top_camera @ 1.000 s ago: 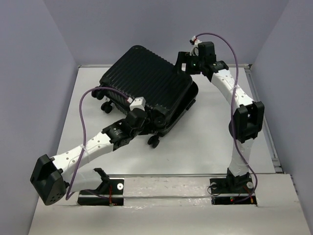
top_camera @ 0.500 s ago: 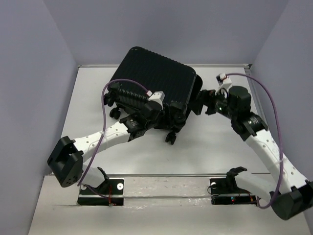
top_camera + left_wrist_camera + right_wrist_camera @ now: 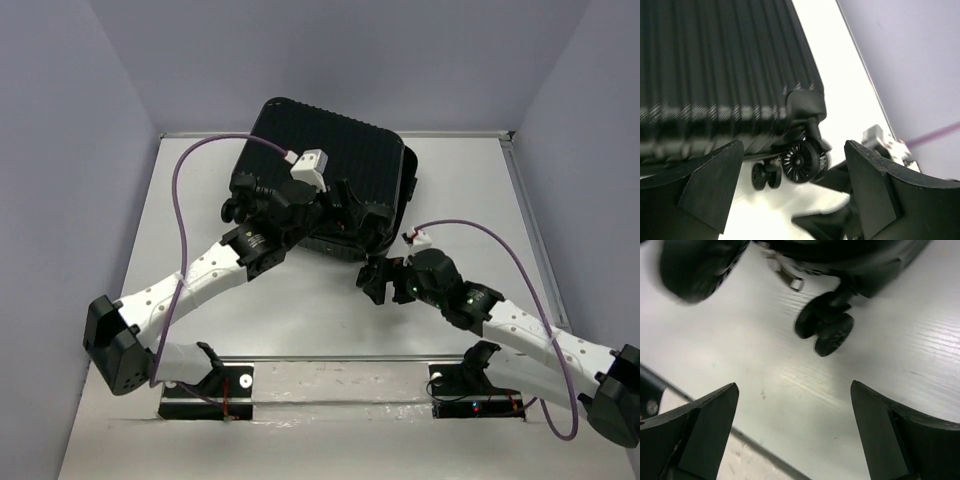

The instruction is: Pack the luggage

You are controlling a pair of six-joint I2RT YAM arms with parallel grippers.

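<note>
I see the luggage [image 3: 340, 160] at the far middle of the table [image 3: 300, 315], shell closed, its ribbed side facing up and toward the camera. It sits askew to the table edges.

My left gripper [image 3: 338, 205] is up against the near side of the case in the top view. On the left wrist camera the gripper [image 3: 794, 150] has its jaws spread wide and released, with nothing clamped between them. The ribbed shell and a spoked caster wheel [image 3: 800, 160] show in the gap beyond the fingers [image 3: 715, 185]. I cannot tell whether either finger touches the case.

My right gripper [image 3: 375, 282] hangs low over bare table, just near of the case's right corner and apart from it. On its wrist camera the gripper [image 3: 794, 387] is also fully released and empty. I see only the white tabletop between its fingers [image 3: 705, 425]. A twin caster [image 3: 827, 332] under the case's bottom edge lies just ahead, untouched.
</note>
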